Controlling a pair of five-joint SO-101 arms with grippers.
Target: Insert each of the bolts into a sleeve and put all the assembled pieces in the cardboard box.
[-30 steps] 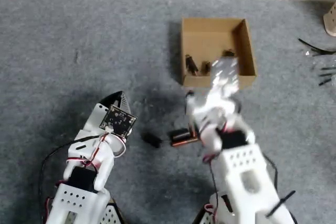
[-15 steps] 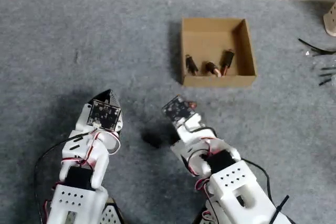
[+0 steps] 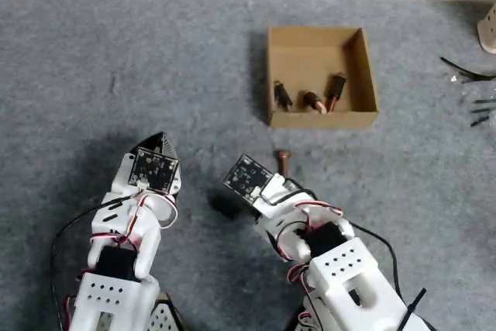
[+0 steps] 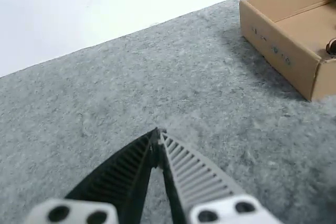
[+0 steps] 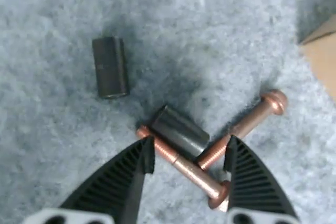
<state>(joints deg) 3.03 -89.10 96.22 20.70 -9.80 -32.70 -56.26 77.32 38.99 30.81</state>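
Two copper bolts (image 5: 184, 169) (image 5: 252, 119) lie crossed on the grey carpet, with a dark sleeve (image 5: 179, 132) resting against them. My right gripper (image 5: 189, 153) hangs open just above, one finger on each side of that sleeve. A second loose sleeve (image 5: 110, 66) lies apart from the pile, also seen as a sleeve (image 3: 225, 205) in the high view, where one bolt (image 3: 282, 162) pokes out beside the right arm. The cardboard box (image 3: 322, 120) holds three assembled pieces (image 3: 311, 100). My left gripper (image 4: 157, 134) is shut on nothing, high over bare carpet.
The box's corner (image 4: 283, 51) stands beyond the left gripper. Black cable ties and small parts (image 3: 473, 87) lie at the carpet's right edge. A white wall borders the far side of the carpet. Open carpet spreads across the left half.
The right arm has swung back from over the box and come down over the loose bolts and sleeve. The left arm shifted slightly left, then stayed put.
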